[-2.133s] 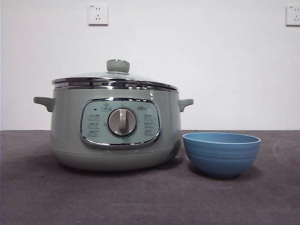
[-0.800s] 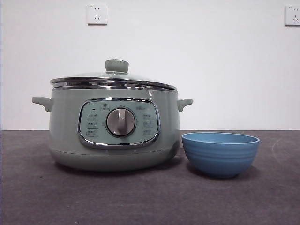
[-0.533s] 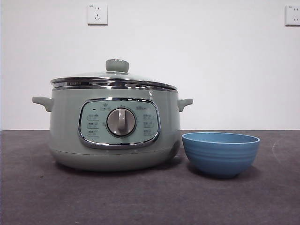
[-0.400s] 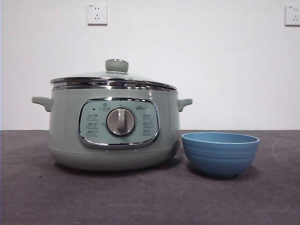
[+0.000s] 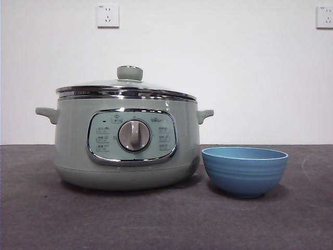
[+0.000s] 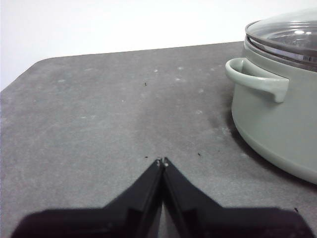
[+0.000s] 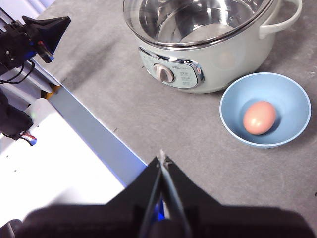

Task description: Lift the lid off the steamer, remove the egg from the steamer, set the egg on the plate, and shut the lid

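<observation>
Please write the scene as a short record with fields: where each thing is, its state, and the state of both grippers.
lid: sitting closed on the steamer
steamer: on the grey table, dial facing the front camera
plate: beside the steamer, apart from it
egg: lying inside the plate, seen only in the right wrist view
left gripper: jaws shut, empty, above the table beside the steamer handle
right gripper: jaws shut, empty, high above the table, away from the plate
</observation>
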Robot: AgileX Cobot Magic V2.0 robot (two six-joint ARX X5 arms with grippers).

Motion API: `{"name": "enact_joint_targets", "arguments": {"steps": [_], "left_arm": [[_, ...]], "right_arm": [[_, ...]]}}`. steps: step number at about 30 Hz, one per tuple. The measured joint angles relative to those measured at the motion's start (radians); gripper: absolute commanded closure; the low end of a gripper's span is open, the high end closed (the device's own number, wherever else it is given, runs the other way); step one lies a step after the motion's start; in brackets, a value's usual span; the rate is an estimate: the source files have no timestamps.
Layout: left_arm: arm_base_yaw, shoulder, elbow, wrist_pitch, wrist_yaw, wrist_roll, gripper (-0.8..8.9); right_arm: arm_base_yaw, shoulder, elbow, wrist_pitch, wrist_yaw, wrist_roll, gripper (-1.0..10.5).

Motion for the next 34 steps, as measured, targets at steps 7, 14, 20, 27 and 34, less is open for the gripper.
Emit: {"name": "enact_joint_targets", "arguments": {"steps": [7,14,20,27,34], "left_arm": [[0.000,0.000,0.000,0.000,0.000,0.000,8.16],[0.000,0.000,0.000,0.000,0.000,0.000,8.16],[0.000,0.000,0.000,0.000,0.000,0.000,8.16],[0.000,0.000,0.000,0.000,0.000,0.000,8.16],[0.000,0.000,0.000,0.000,0.000,0.000,8.16]], "right_arm": [[-0.013,-0.007,0.000,0.013,0.001,-0.025,9.5],[-0.197,-0.143,-0.022,0.242,-0.025,-0.092,9.5],[-0.421,-0.282,-0.151,0.415,-0.030,-0.139,9.5],[-0.478,-0.462,-0.452,0.715,-0.012,-0.159,9.5],[-0.478,-0.592,-0.764,0.877,0.106,-0.094,9.5]]}}
